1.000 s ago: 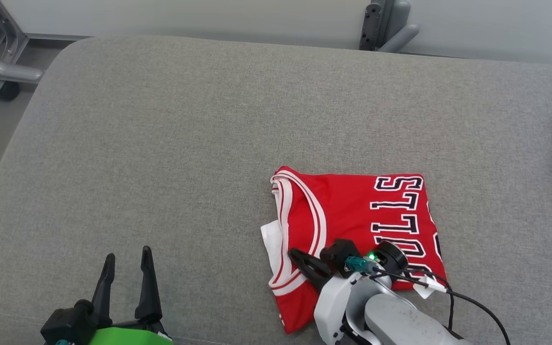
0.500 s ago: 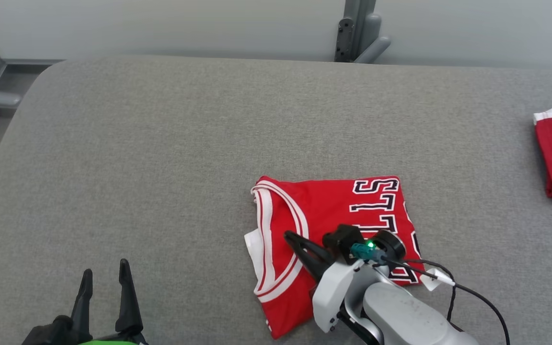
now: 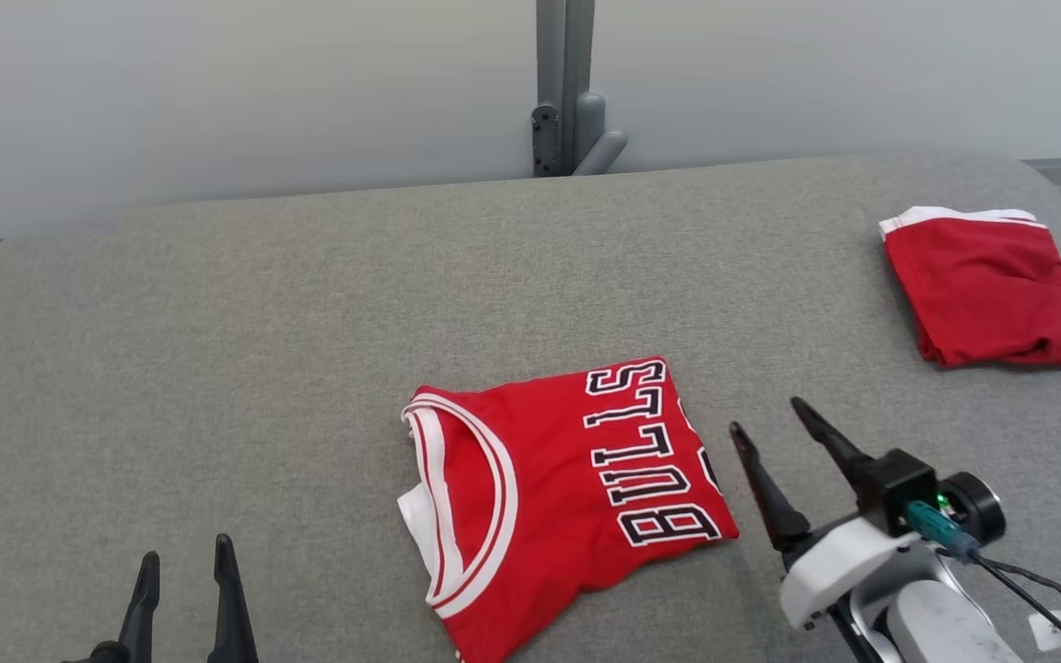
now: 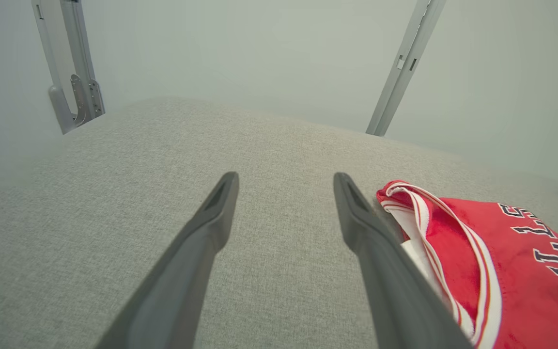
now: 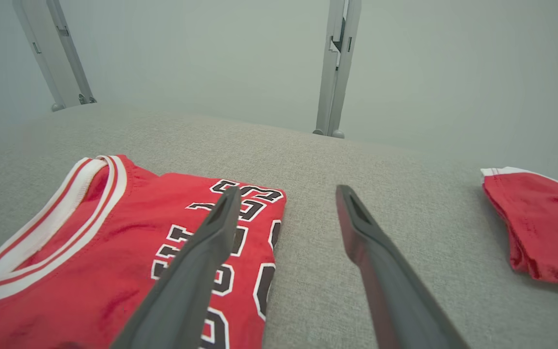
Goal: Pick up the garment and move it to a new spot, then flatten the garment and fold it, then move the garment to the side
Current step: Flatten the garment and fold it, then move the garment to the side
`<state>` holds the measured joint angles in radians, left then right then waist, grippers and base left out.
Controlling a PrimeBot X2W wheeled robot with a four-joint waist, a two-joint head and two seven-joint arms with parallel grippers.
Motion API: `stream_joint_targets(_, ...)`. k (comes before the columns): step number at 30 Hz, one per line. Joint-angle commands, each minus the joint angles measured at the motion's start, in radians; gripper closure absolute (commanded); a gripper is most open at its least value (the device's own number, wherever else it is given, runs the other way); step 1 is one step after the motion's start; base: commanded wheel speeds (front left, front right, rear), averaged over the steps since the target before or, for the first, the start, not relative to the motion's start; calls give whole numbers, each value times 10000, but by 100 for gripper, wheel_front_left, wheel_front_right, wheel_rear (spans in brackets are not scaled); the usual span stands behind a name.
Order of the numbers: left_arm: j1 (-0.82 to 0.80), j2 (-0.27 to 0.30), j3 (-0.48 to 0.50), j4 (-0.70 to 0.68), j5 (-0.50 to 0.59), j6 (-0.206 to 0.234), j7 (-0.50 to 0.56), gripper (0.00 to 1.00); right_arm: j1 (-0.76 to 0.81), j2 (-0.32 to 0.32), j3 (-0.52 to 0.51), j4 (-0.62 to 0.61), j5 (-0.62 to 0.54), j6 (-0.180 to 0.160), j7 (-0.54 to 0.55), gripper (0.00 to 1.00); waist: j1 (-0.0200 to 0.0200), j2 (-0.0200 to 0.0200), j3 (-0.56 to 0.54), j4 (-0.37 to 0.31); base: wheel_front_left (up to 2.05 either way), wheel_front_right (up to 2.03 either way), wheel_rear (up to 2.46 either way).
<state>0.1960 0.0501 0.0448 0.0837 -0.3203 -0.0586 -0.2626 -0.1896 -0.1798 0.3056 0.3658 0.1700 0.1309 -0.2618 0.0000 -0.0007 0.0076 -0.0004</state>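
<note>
Folded jersey (image 3: 558, 502) lies flat on the grey cushion (image 3: 309, 322), near its front middle; my right gripper (image 3: 766, 415) hangs just beside the lettered edge, jaws wide and empty; my left gripper (image 3: 186, 550) sits well apart, likewise wide and empty. I judge the main risk to be pinching only the top layer, which would pull the fold open; too long a carry could crowd the red bundle (image 3: 991, 290).

Red jersey (image 3: 549, 497), white-striped neck trim, black "BULLS" lettering w/ white outline. Folded to a rough rectangle, lying flat on grey padded surface (image 3: 263, 368), approx centre-front, slightly skewed; neckline twd left, lettering on right.
</note>
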Motion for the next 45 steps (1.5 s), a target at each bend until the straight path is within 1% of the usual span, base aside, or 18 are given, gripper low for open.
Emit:
stream_joint_targets(1,78,17,6,24,121,-82,-25,0,322,-53,-336,-179,-170,-8,-41,0,0,7,-244,-306,0,0,0)
stream_joint_targets(7,-20,17,-29,327,510,-264,-25,0,1337,247,-1899,-751,-613,-6,-40,0,0,7,-391,-316,0,0,0)
stream_joint_targets(11,54,17,0,494,607,-361,-25,0,1866,573,-2460,-919,-924,-6,-40,0,0,7,-461,-318,0,0,0)
stream_joint_targets(19,88,17,86,646,721,-495,-25,0,2073,840,-2676,-915,-1180,-6,-41,0,0,7,-460,-242,0,0,0)
stream_joint_targets(28,72,17,70,690,691,-548,-27,0,1913,815,-2692,-753,-1249,-6,-41,0,0,7,-429,-51,0,0,0)
stream_joint_targets(33,-28,17,23,633,653,-571,-25,0,1477,773,-2399,-633,-615,-6,52,0,0,7,-316,123,0,0,0)
stream_joint_targets(36,-87,17,-24,566,588,-588,-25,0,779,494,-1975,-664,0,-10,1016,0,0,7,-154,216,0,0,0)
stream_joint_targets(39,-189,17,-66,573,525,-596,-25,0,162,231,-1320,-632,694,-8,2499,0,0,7,138,320,0,0,0)
stream_joint_targets(41,-328,17,-135,619,485,-603,-25,0,-225,-34,-977,-367,1010,-11,3575,0,0,7,338,442,0,0,0)
stream_joint_targets(42,-398,15,-180,635,443,-607,-27,0,-411,-64,-691,-255,1234,-10,4047,0,0,7,433,510,0,0,0)
stream_joint_targets(44,-487,20,-236,653,355,-576,-25,0,-780,-130,-361,51,1631,-10,4697,0,0,7,613,630,0,0,0)
stream_joint_targets(45,-529,18,-295,689,336,-558,-25,0,-947,-282,-127,225,1642,-10,4889,0,0,7,690,711,0,0,0)
